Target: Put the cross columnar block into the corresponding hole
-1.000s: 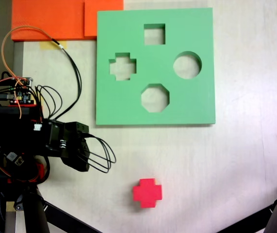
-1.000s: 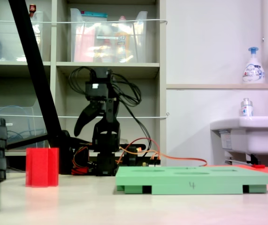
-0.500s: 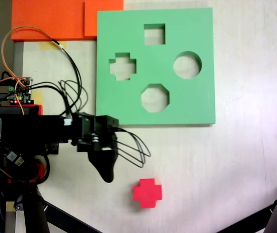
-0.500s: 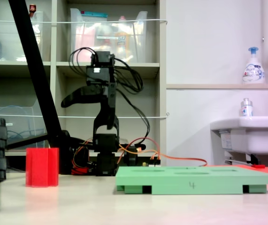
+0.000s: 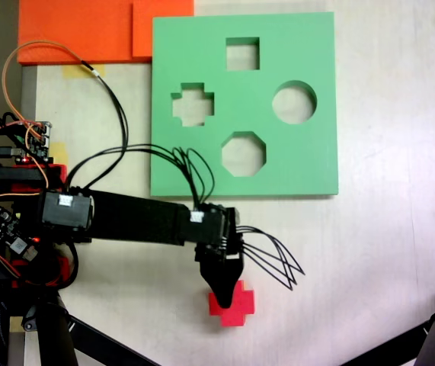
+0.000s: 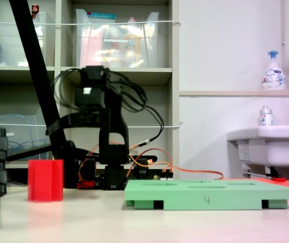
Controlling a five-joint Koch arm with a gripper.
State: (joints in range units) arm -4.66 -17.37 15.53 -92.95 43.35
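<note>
Cross columnar block (image 5: 232, 303) sitting on tabletop (image 5: 385, 252), 6 o'clock of corresponding hole (image 5: 193, 104). My hand (image 5: 221, 288) hovering over it, wide open. Nothing grabbed yet, whole insert left.

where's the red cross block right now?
In both fixed views the red cross block stands on the bare table, off the green board; from above it is below the board's lower edge, under the pincer.
</note>
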